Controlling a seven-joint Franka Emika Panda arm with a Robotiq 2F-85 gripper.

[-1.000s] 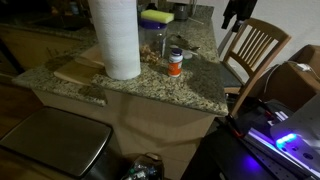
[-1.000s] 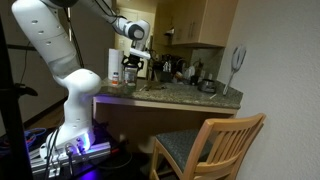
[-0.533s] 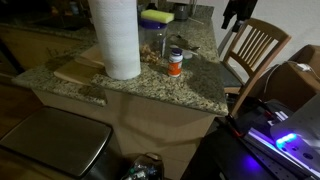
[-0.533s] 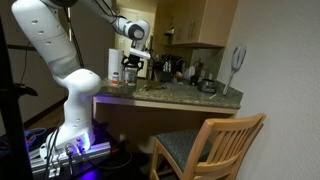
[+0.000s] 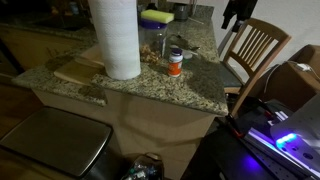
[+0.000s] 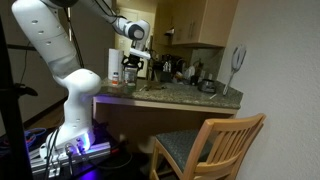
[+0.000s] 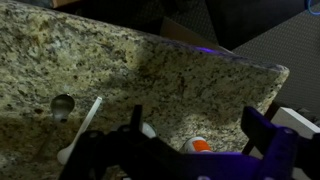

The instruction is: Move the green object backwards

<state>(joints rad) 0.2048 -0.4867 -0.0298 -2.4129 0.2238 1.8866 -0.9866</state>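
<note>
The green object [image 7: 62,104] is a small, pale, round, low thing lying on the granite counter [image 7: 180,80], at the left of the wrist view. In an exterior view it is a small round shape [image 5: 178,43] just behind the orange bottle [image 5: 175,63]. My gripper [image 7: 198,125] hangs above the counter, open, with nothing between its dark fingers [image 7: 262,128]. The orange bottle shows below, between them. The green object is well off to one side of the gripper. In both exterior views the gripper [image 6: 135,64] [image 5: 235,12] is high over the counter.
A tall paper towel roll [image 5: 116,38], a wooden board [image 5: 75,70], a glass jar [image 5: 153,42] and a yellow sponge block [image 5: 157,17] stand on the counter. A white spoon-like stick [image 7: 82,128] lies near the green object. A wooden chair [image 5: 255,50] stands by the counter edge.
</note>
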